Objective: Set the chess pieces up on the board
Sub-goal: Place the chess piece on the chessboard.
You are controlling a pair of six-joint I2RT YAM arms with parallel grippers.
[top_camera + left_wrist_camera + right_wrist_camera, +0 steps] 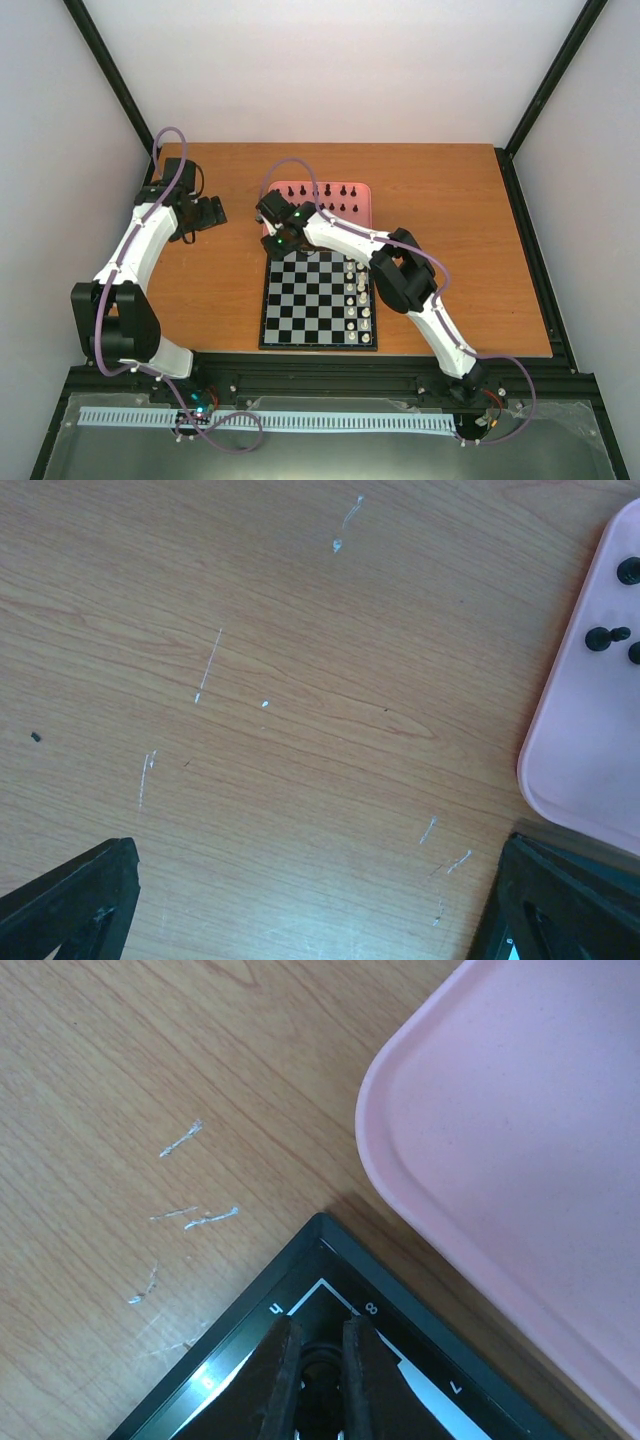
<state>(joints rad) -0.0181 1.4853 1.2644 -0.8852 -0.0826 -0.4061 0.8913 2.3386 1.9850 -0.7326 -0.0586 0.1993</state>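
My right gripper [322, 1345] is shut on a small black chess piece [322, 1372], held low over the far left corner square of the board [320, 1245]. From above, that gripper [278, 243] sits at the corner of the board [300, 300] nearest the pink tray. Several black chess pieces [326, 190] stand on the tray, and a few of these pieces [605, 636] show in the left wrist view. My left gripper [310, 905] is open over bare wood left of the tray, with nothing between its fingers [80, 900].
The pink tray [362, 208] lies just behind the board; its rounded corner [400, 1150] is close to my right gripper. White pieces [358, 298] fill the two right-hand columns of the board. Black frame posts rise at the table's back corners.
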